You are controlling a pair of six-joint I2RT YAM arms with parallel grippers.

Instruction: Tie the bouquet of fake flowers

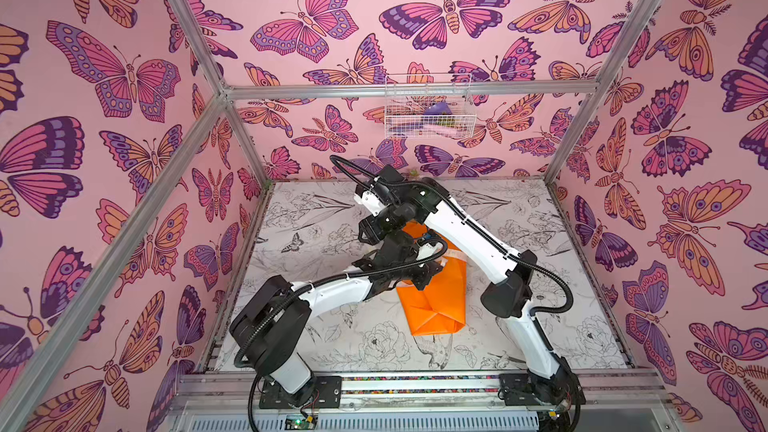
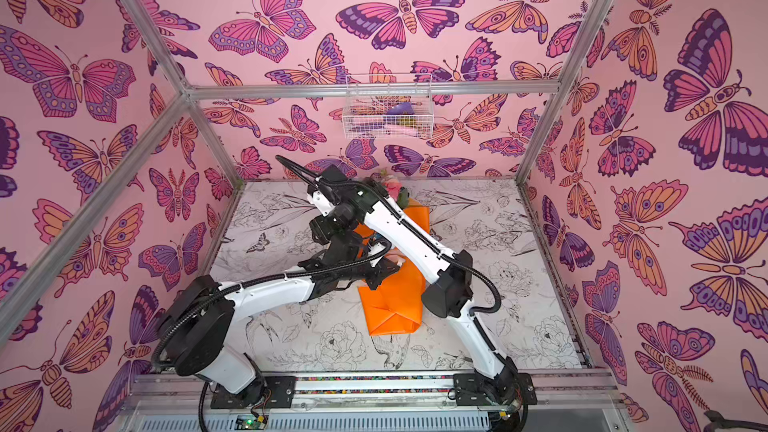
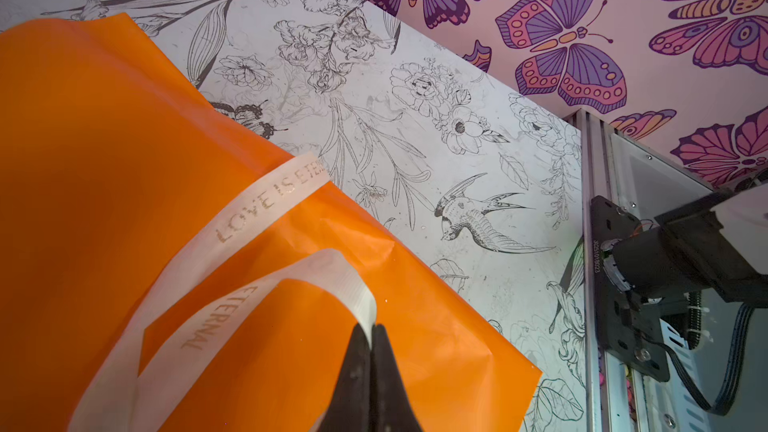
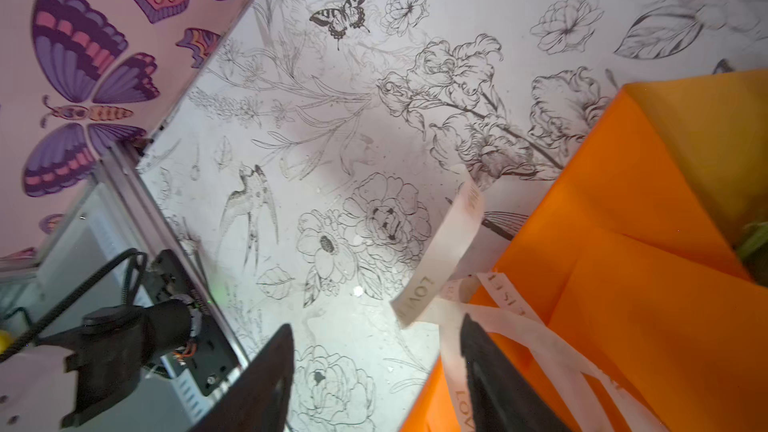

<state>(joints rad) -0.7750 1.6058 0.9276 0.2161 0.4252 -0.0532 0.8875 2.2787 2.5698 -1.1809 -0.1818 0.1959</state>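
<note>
The bouquet (image 1: 434, 305) is lying mid-tabletop (image 1: 332, 338), flower heads toward the back wall. Left jaws are pinched tight on a loop of the ribbon (image 3: 257, 209). Right jaws are apart, holding nothing, with one finger right by the ribbon.

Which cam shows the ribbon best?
Left wrist: ribbon lettering reads clearly, loop pinched by the left gripper, jaws shut. Right wrist shows loose strands beside the right gripper. In both top views the arms hide most of it.
</note>
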